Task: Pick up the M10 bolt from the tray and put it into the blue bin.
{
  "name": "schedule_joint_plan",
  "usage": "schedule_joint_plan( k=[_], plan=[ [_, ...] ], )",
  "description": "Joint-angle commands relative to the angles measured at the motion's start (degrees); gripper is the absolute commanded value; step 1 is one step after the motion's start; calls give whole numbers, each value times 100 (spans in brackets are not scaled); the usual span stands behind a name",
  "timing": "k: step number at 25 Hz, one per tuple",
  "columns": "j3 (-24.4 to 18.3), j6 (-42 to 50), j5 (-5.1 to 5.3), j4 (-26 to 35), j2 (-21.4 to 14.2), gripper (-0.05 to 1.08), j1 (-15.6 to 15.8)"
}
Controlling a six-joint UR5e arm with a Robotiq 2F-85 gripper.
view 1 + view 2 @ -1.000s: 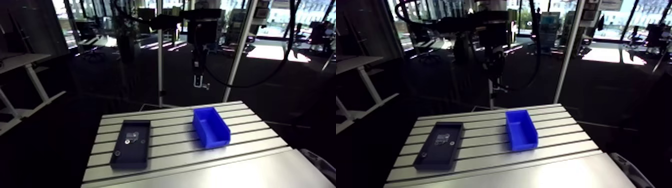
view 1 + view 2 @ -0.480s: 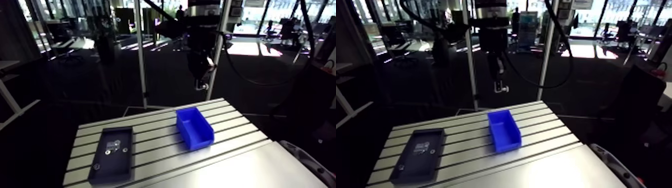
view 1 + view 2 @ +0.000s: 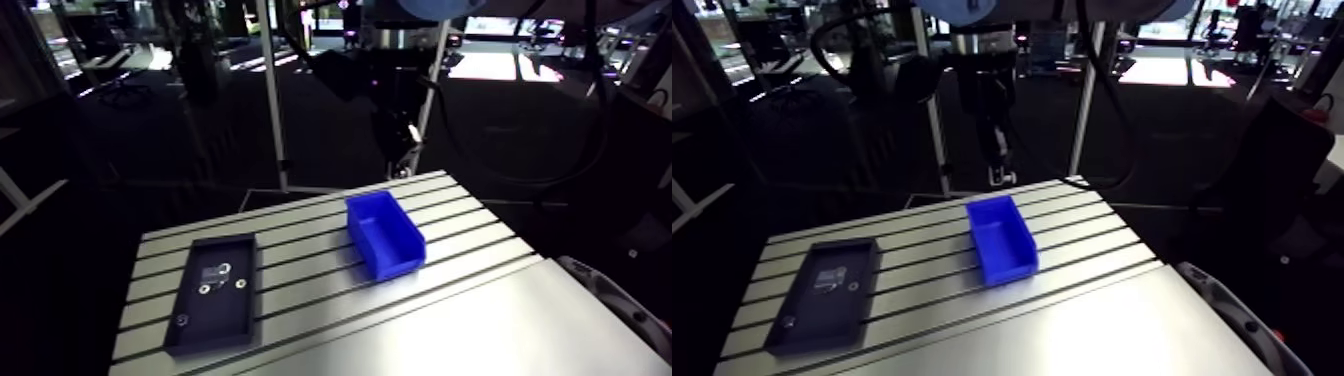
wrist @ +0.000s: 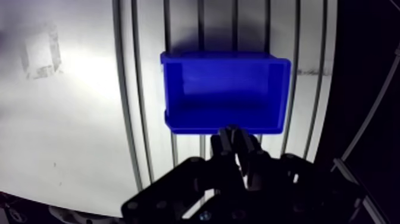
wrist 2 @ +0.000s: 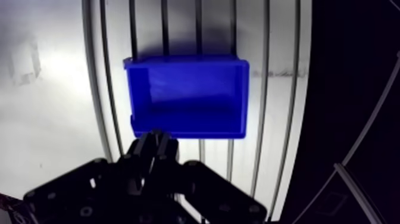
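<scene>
Blue bin (image 4: 225,92) lies empty at the hand's (image 4: 234,132) twelve o'clock; fingers (image 4: 243,143) together, nothing visibly held; pickup from the tray (image 3: 225,315) seems undone.

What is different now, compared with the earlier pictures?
Only the camera has shifted with the arm; nothing on the table moved. The pincer, fingers shut, still hangs near the blue bin. Nothing was visibly taken or released. The tray and its small parts stayed in place.
</scene>
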Motion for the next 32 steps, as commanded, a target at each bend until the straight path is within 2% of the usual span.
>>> schedule_joint_plan(
  k=[1, 3, 8, 23, 32],
  plan=[
    [204, 100, 11, -91, 154, 105, -11],
    [318, 135, -7, -108, 190, 104, -2],
    [556, 126, -15, -636, 357, 104, -2],
    [556, 337, -77, -1031, 1104, 103, 24],
    [538, 381, -94, -1172, 1359, 102, 42]
  ],
)
